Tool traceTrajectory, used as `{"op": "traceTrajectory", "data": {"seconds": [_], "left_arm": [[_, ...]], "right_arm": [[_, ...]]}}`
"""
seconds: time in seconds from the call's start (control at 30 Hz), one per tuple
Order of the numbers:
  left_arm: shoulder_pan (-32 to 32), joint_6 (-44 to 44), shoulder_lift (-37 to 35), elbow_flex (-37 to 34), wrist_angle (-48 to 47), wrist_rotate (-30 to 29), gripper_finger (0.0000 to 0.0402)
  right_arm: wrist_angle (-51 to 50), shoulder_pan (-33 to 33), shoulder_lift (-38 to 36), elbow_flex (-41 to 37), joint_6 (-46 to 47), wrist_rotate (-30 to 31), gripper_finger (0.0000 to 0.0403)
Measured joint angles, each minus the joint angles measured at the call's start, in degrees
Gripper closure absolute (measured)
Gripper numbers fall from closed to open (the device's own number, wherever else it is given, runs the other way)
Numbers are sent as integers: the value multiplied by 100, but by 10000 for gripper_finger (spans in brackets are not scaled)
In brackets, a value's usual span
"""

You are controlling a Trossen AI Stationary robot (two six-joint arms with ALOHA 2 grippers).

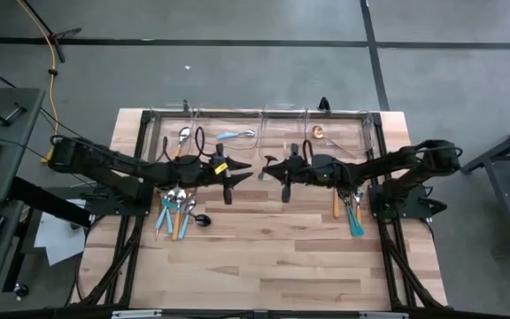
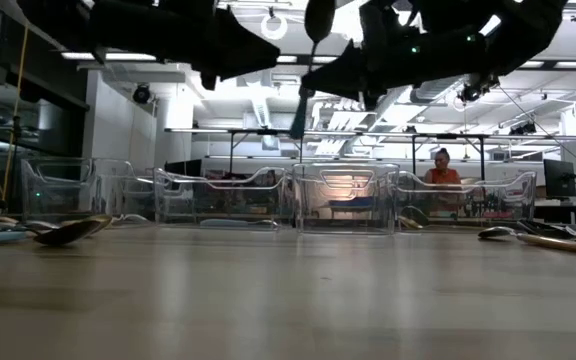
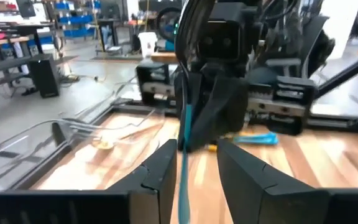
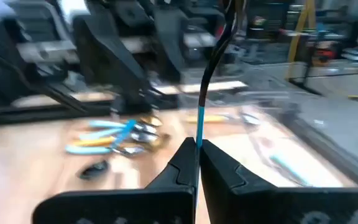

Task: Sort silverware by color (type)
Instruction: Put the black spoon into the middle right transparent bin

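Right gripper point(image 4: 197, 163) pressed together, pinching black utensil with blue handle point(image 4: 200, 127) by handle, mid-air above table centre. Left gripper point(image 3: 191, 165) spread, fingers just short of same handle (no contact visible). Utensil looks light, stiff, slippery; best held mid-handle, flat faces against pads.

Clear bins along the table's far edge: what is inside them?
The clear bins hold a few pieces: a light-blue-handled utensil, a gold piece, others at left. The arms cover the near parts.

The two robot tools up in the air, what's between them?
A black spoon with a blue handle. The right tool pinches its handle; the left tool stands open just short of it. Both wrist views show it.
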Motion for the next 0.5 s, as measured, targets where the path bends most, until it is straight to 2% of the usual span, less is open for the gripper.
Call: {"op": "traceTrajectory", "data": {"seconds": [0.1, 0.17, 0.27, 0.33, 0.43, 0.5], "left_arm": [[0, 22, -521, -5, -763, -124, 288], [0, 92, -889, -155, -907, -217, 287], [0, 166, -1393, -543, -767, -356, 287], [0, 169, -1614, -813, -357, -400, 286], [0, 168, -1819, -1144, 171, -409, 286], [0, 147, -1869, -1200, 201, -395, 286]], "right_arm": [[-65, -1, -349, -314, -100, 501, 402], [-25, -2, -618, -561, -92, 839, 402], [50, -7, -966, -837, -69, 1066, 402], [72, -3, -1112, -944, -44, 1095, 402], [76, 0, -1183, -991, 14, 1140, 402], [82, -2, -1135, -941, 78, 1153, 402]]}}
